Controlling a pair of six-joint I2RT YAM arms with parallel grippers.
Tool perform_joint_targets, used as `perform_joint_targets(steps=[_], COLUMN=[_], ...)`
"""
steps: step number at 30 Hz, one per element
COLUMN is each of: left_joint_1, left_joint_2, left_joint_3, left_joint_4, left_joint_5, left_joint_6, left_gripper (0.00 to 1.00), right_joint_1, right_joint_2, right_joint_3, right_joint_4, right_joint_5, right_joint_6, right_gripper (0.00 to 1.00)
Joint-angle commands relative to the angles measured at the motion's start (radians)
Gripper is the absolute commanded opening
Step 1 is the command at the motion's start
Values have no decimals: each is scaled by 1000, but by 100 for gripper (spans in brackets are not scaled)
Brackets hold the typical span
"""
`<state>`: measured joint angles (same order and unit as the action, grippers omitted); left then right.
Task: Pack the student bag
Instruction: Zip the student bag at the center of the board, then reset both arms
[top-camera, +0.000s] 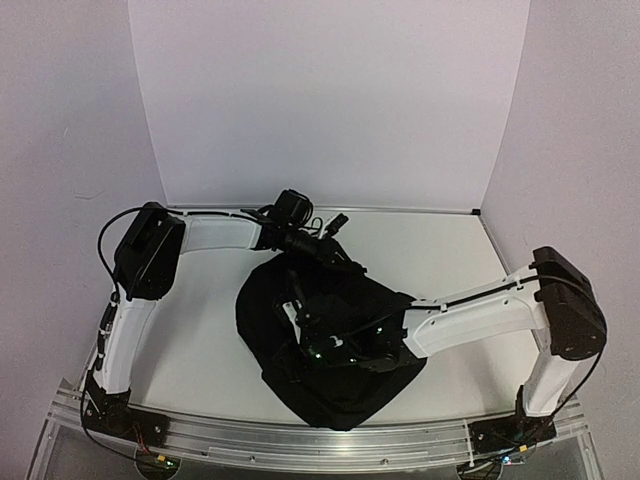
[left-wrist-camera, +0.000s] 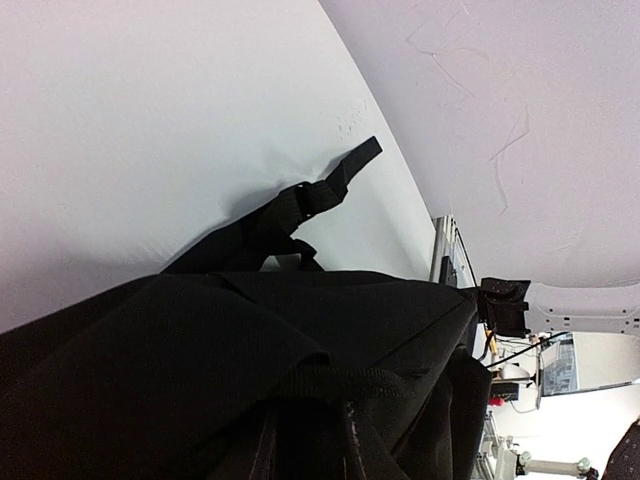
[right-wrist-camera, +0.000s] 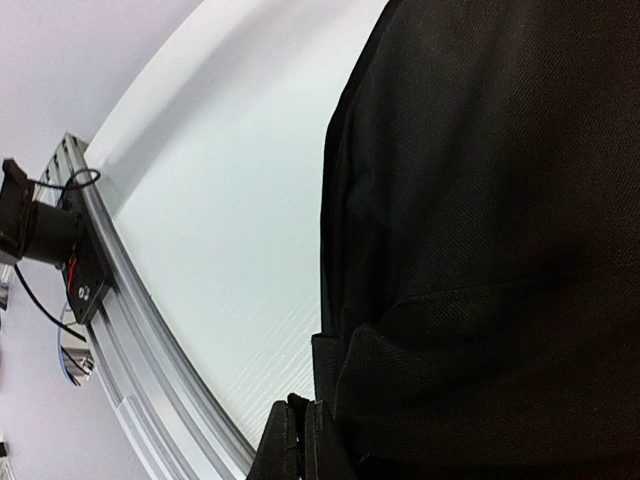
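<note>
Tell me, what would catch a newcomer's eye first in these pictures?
The big black student bag slumped in the middle stands out first, dark against the white table. Two white arms bend over it from either side. The left gripper appears to grip its far edge, and the right gripper sits shut against the fabric.

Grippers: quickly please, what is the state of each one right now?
Left gripper: closed, it seems, on the top fabric of the student bag.
Right gripper: fully closed beside the bag; no hold can be seen.
</note>
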<state>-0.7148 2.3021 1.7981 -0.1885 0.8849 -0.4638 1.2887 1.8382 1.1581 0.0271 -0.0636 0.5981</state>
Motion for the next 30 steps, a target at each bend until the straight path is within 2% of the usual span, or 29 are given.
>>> perform_joint_targets(steps=[1,7,9,10,12,14,16,17,19,24,30], left_joint_1=[5,17,20,21,26,37,57,72,96,166,353], left_joint_2=[25,8,-16,-32,-75,-126,-184,-213,-273,-385,-483], left_joint_3=[3,-5,-12,-19,-41,-65,-115,-144,-206,-297,-429], left_joint_4=[72,78,77,77,76,66,77,90,120,87,84], left_joint_5=[-37,-52,-64,-72,-97,-150,-192,-208,-241,-371,-402], left_joint_6=[-14,-14,-10,-9,-11,-28,-44,-54,-66,-22,-82], left_gripper=[21,21,27,31,46,63,80,87,99,100,100], right_joint_1=[87,92,92,92,91,88,72,56,13,-156,-435], right_joint_2=[26,1,-27,-43,-84,-127,-176,-196,-230,-285,-309], right_joint_3=[63,72,72,72,71,67,60,57,52,29,-26], right_joint_4=[17,-16,-25,-33,-61,-80,-102,-114,-140,-175,-177], right_joint_5=[-192,-123,-40,6,96,186,243,257,263,253,223], right_joint_6=[5,-3,9,13,14,11,5,1,-10,-50,-102], right_gripper=[0,0,1,8,36,73,92,97,98,98,98])
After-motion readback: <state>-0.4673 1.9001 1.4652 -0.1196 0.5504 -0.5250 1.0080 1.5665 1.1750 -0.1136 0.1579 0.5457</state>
